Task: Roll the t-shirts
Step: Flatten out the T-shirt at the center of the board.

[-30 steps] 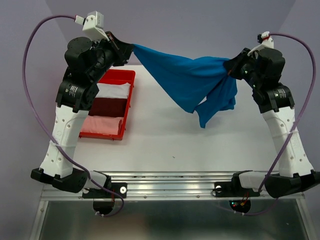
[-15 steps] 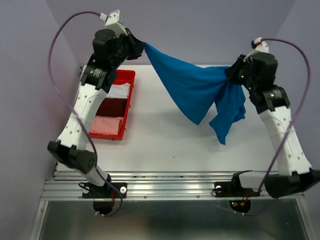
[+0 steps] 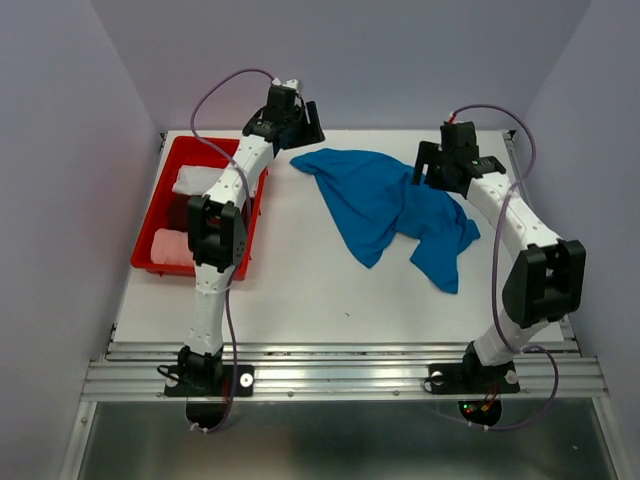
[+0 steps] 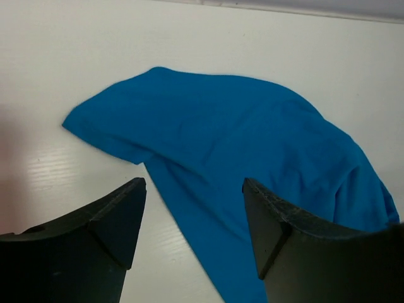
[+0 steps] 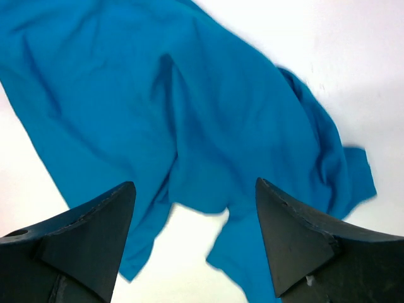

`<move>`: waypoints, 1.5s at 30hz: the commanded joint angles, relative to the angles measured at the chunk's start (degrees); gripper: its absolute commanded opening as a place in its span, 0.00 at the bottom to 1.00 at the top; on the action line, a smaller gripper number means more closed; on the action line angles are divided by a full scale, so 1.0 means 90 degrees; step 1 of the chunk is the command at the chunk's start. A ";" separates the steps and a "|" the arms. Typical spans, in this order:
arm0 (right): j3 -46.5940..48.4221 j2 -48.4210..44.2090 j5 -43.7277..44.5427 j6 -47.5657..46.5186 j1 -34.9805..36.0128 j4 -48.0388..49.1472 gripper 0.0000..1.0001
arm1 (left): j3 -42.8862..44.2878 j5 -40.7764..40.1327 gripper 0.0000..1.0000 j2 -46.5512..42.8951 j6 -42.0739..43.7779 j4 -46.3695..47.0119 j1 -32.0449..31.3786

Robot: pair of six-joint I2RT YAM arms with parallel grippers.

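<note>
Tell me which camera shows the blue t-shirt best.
The top view: the blue t-shirt lies crumpled, its whole outline in frame. Both wrist views crop it: the left at lower right, the right at upper left.

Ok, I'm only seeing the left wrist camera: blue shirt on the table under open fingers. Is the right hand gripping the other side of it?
Observer: No. The right hand is open above the blue shirt, fingers apart and pinching no cloth.
Operator: And is the whole shirt lying flat?
Observer: Not flat. From the top camera it lies loose and wrinkled on the table, nothing rolled, with one end trailing toward the near right.
</note>
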 commanded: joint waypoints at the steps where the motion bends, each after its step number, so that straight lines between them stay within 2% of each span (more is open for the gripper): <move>1: -0.0645 -0.0917 0.0189 0.0308 -0.0095 0.0224 0.82 | -0.0586 0.0202 0.74 -0.1263 0.0203 0.0351 0.0029; 2: -0.0830 -0.1005 0.0189 0.0454 -0.0095 0.0224 0.82 | -0.1112 0.0154 0.73 -0.1594 0.0222 0.0382 0.0000; 7: -0.2487 -0.1774 -0.0074 0.1011 -0.0095 0.0379 0.82 | -0.2384 -0.0265 0.65 -0.2377 0.0447 -0.0037 -0.0546; 10: -0.3232 -0.2448 0.0072 0.1441 -0.0095 0.0575 0.84 | -0.3507 -0.0822 0.64 -0.2914 0.0535 -0.0028 -0.1346; 11: -0.3602 -0.2625 0.0246 0.1635 -0.0095 0.0585 0.87 | -0.3954 -0.1036 0.64 -0.3070 0.0390 -0.0028 -0.1735; 15: -0.4083 -0.3397 0.1095 0.1920 -0.0095 0.0498 0.93 | -0.4846 -0.1038 0.74 -0.3287 0.0242 0.0176 -0.2519; 18: -0.4278 -0.3836 0.1380 0.2154 -0.0095 0.0487 0.95 | -0.4984 -0.1156 0.75 -0.3092 0.0154 0.0342 -0.3132; 22: -0.4357 -0.3994 0.1605 0.2340 -0.0095 0.0429 0.97 | -0.4429 -0.1613 0.74 -0.2322 0.0213 -0.0046 -0.3817; 23: -0.4357 -0.4004 0.1634 0.2340 -0.0095 0.0419 0.97 | -0.4224 -0.1653 0.73 -0.2001 0.0164 -0.0115 -0.3848; 32: -0.4211 -0.4180 0.1830 0.2233 -0.0095 0.0380 0.98 | -0.4096 -0.1878 0.59 -0.1228 0.0037 0.0041 -0.3858; 36: -0.4269 -0.4082 0.1791 0.2252 -0.0095 0.0380 0.98 | -0.3637 -0.2112 0.54 -0.0875 -0.0051 -0.0145 -0.3858; 38: -0.4337 -0.4024 0.1723 0.2272 -0.0095 0.0380 0.98 | -0.3491 -0.2296 0.46 -0.0700 -0.0061 -0.0184 -0.3839; 39: -0.4367 -0.4014 0.1674 0.2291 -0.0095 0.0380 0.98 | -0.3422 -0.2307 0.35 -0.0641 -0.0061 -0.0252 -0.3819; 40: -0.4386 -0.3985 0.1539 0.2301 -0.0095 0.0370 0.98 | -0.3354 -0.2259 0.03 -0.0534 -0.0061 -0.0340 -0.3790; 41: -0.4396 -0.3936 0.1460 0.2301 -0.0095 0.0380 0.98 | -0.3353 -0.2249 0.00 -0.0504 -0.0070 -0.0389 -0.3751; 45: -0.4396 -0.3701 0.1098 0.2262 -0.0095 0.0380 0.98 | -0.3722 -0.2414 0.00 -0.0737 -0.0041 -0.0409 -0.3565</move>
